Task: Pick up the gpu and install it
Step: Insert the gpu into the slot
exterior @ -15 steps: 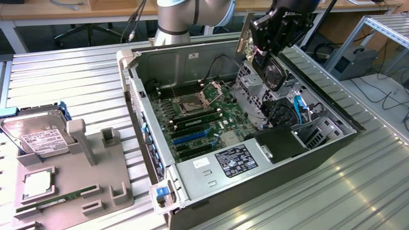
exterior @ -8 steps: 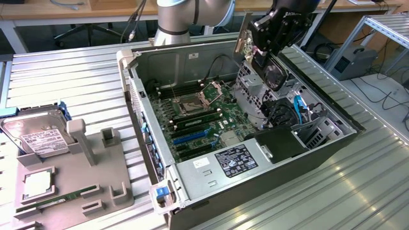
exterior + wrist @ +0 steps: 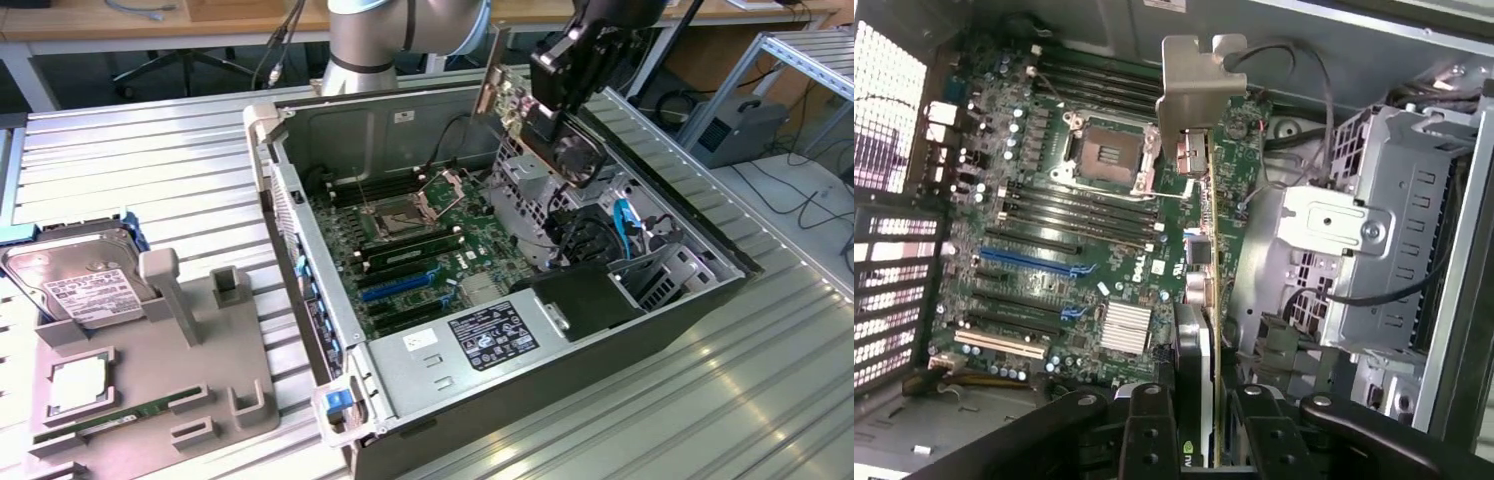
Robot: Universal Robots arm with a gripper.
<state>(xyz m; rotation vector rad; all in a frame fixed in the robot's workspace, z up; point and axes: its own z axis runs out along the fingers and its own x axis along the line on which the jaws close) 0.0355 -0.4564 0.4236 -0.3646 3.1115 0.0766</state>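
Carrying step, by judgement: gpu pinched between fingers of gripper, hung over open case at one o'clock from motherboard in exterior view; bracket at end away from fingers; not yet seated; insertion likely calling for card edge squared over slot.

Bright even overhead light; glare streaks on metal surface; computer case interior shadowed; vent grille overexposed.
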